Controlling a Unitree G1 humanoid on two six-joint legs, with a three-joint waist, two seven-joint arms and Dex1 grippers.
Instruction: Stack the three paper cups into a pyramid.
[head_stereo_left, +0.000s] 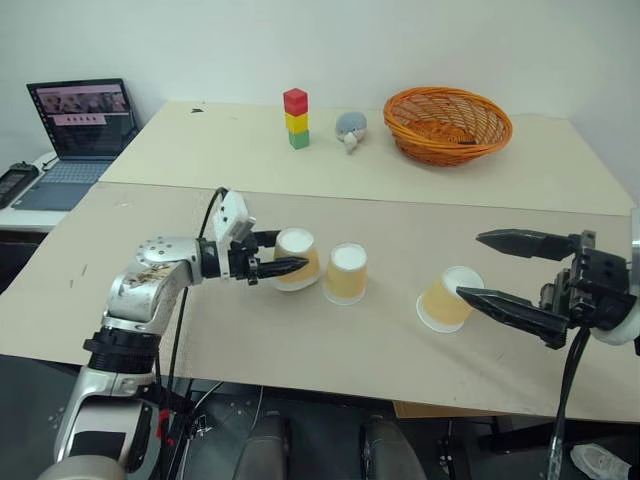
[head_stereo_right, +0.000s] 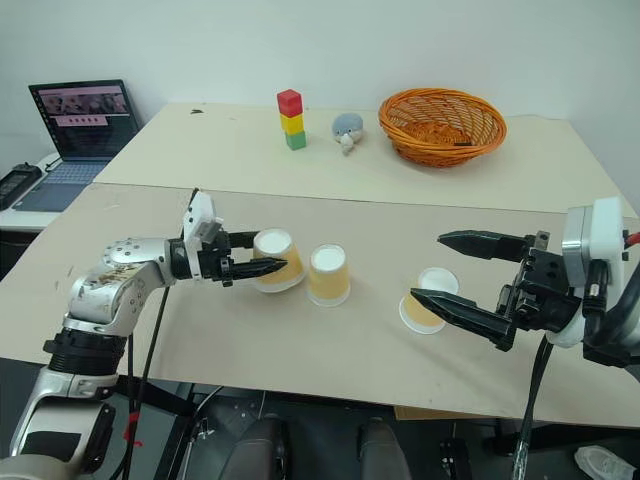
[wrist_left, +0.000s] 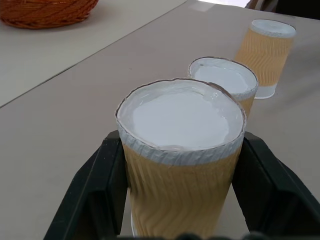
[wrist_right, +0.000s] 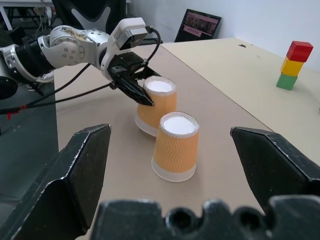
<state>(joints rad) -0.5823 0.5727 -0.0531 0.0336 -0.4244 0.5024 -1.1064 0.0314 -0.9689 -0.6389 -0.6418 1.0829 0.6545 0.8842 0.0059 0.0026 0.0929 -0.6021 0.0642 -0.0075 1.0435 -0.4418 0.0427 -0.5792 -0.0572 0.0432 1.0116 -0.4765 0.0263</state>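
Cups are what I am working with, three little orange paper ones, all on the near desk (head_stereo_left: 250, 340).

I start at the left. I see a laptop (head_stereo_left: 80, 125) open on a side table. Next comes my left gripper (head_stereo_left: 283, 252). It reaches in from the left, and its jaws are closed on the sides of the first cup (head_stereo_left: 297, 258). This cup is upside down, with its white base on top. In the left wrist view I see one black finger (wrist_left: 97, 187) on each side of it, pressed to the ribbed paper. I cannot tell if its rim touches the desk or not.

Just beside it, on the right, stands the second cup (head_stereo_left: 346, 272). It is upside down too and it stands straight on the desk. The two cups are close, but I see a small gap between them.

On the far desk I see a block tower (head_stereo_left: 296, 118), red on yellow on green. Near it is a small grey toy (head_stereo_left: 350, 127), and then an orange woven basket (head_stereo_left: 447, 123).

Further right on the near desk is the third cup (head_stereo_left: 446, 298), well apart from the other two. It stands upside down too.

Last comes my right gripper (head_stereo_left: 482, 267). Its jaws are wide apart and hold nothing. They point left, and the lower finger crosses in front of the third cup.
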